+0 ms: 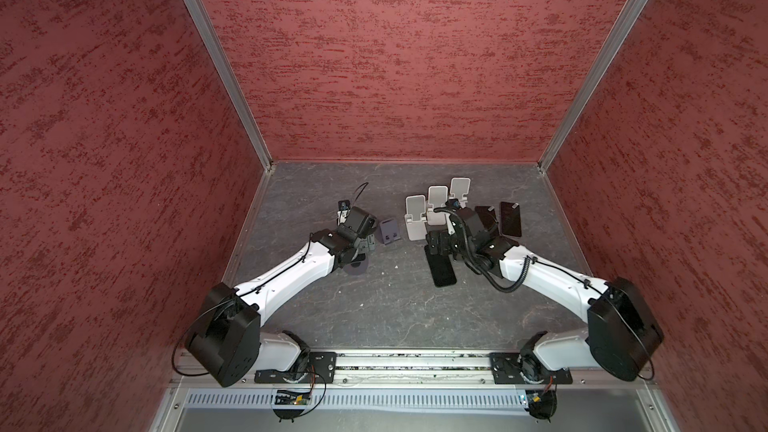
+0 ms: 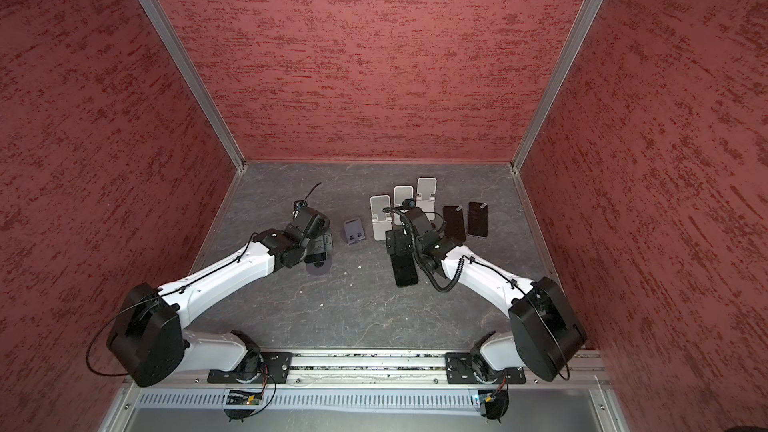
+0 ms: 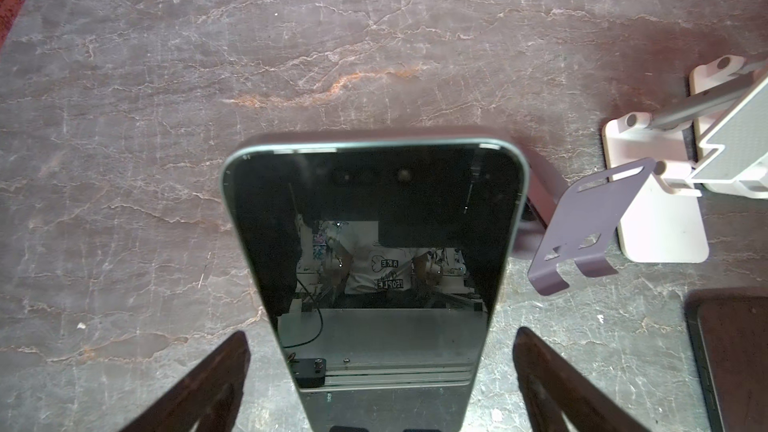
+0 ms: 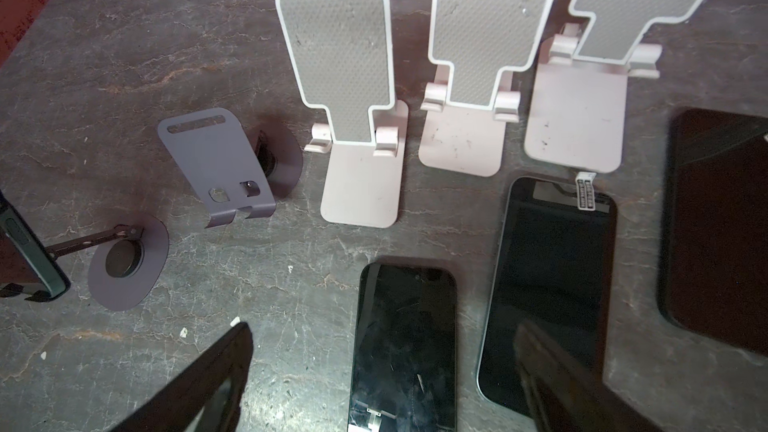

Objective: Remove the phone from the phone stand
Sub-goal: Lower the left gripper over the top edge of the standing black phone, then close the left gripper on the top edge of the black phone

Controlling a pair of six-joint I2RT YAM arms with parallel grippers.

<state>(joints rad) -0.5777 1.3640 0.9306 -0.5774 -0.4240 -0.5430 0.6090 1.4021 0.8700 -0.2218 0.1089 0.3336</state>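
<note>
On the left, my left gripper [image 3: 380, 332] stands around the phone [image 3: 374, 263]. Its fingers [image 3: 216, 376] are apart, one beside each long edge, and a gap shows on both sides, so nothing is gripped yet. The phone leans upright on the phone stand [image 4: 124, 268] with the round foot (the only phone not lying flat, as far as I see). Further right come an empty purple stand [image 4: 216, 168], three empty white stands [image 4: 357, 118], then four phones [image 4: 548, 284] flat on the table [image 3: 291, 56]. My right gripper [image 4: 384, 330] hovers over them, fingers apart, holding nothing. The step, I judge, is the grasp: close gently on the edges, then lift upward so the stand does not tip.
</note>
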